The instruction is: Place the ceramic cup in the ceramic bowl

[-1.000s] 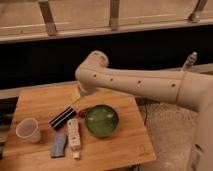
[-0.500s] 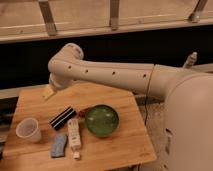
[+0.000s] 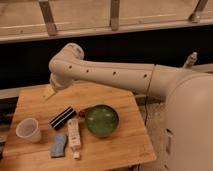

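The robot's hand [image 3: 49,92] hangs over the far left corner of the light brown wooden bench [image 3: 127,145]. It sits at the end of the long cream arm [image 3: 112,76]. Its fingers are spread wide and it holds nothing.

The small white ceramic cup [image 3: 28,130] stands upright on the bench, closer to us than the hand and a little to its left, well apart from it. The round shiny green ceramic bowl [image 3: 101,120] sits to the right of the hand and closer to us.

Between the cup and the bowl lie a flat black block [image 3: 63,117] and a long white stick like a remote [image 3: 74,135]. A small blue-grey thing [image 3: 59,145] lies just beside the stick, on the cup's side. A little red thing [image 3: 84,111] peeks out next to the bowl's rim.

The lighter green inside of the bowl shows. The cup's open end faces up.
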Robot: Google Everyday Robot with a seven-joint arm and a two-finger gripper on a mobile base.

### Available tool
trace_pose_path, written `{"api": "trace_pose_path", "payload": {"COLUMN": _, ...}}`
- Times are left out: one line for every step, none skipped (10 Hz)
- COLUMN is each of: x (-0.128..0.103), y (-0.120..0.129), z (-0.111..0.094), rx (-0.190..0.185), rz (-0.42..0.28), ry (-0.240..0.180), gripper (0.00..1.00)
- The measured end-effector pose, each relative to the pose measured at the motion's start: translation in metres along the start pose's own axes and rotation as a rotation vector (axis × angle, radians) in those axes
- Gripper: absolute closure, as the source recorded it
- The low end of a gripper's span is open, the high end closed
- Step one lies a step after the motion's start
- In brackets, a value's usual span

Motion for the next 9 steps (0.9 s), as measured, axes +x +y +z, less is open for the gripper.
{"api": "trace_pose_path", "payload": {"x": 0.001, "y": 0.006, "z": 0.007, "rx": -0.004, "rz": -0.034, "ry": 0.038, "gripper": 0.20}}
{"api": "trace_pose_path", "payload": {"x": -0.001, "y": 0.016, "z": 0.014, "rx": -0.004, "rz": -0.073, "ry": 0.070, "gripper": 0.20}}
{"api": "trace_pose_path", "payload": {"x": -0.007, "y": 0.028, "z": 0.020, "rx": -0.006, "rz": -0.109, "ry": 0.094, "gripper": 0.20}}
{"api": "trace_pose_path", "payload": {"x": -0.017, "y": 0.047, "z": 0.032, "rx": -0.010, "rz": -0.167, "ry": 0.128, "gripper": 0.20}}
{"api": "trace_pose_path", "payload": {"x": -0.026, "y": 0.067, "z": 0.044, "rx": -0.022, "rz": -0.218, "ry": 0.160, "gripper": 0.20}}
{"api": "trace_pose_path", "payload": {"x": -0.028, "y": 0.078, "z": 0.054, "rx": -0.038, "rz": -0.245, "ry": 0.186, "gripper": 0.20}}
{"api": "trace_pose_path", "payload": {"x": -0.029, "y": 0.082, "z": 0.067, "rx": -0.045, "rz": -0.262, "ry": 0.210, "gripper": 0.20}}
{"api": "trace_pose_path", "payload": {"x": -0.024, "y": 0.087, "z": 0.080, "rx": -0.061, "rz": -0.268, "ry": 0.235, "gripper": 0.20}}
{"api": "trace_pose_path", "payload": {"x": -0.019, "y": 0.089, "z": 0.090, "rx": -0.073, "rz": -0.267, "ry": 0.255, "gripper": 0.20}}
